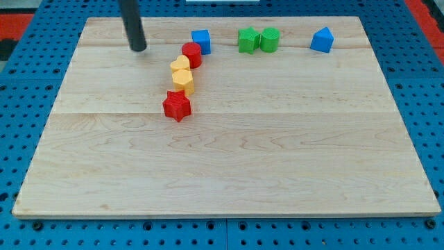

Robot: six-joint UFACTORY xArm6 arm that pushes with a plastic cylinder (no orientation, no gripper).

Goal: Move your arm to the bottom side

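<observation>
Our rod stands near the top-left of the wooden board [229, 173], my tip [139, 48] bare, touching no block. To its right a red cylinder [192, 54], yellow heart [180, 67], yellow hexagon [184, 80] and red star [177, 105] trail downward. The board's bottom half lies open.

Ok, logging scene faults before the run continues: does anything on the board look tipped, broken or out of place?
Nothing stands out. All eight blocks sit flat on the wooden board, clustered near the view's top. My tip rests at upper left, apart from the nearest block, the yellow heart.
</observation>
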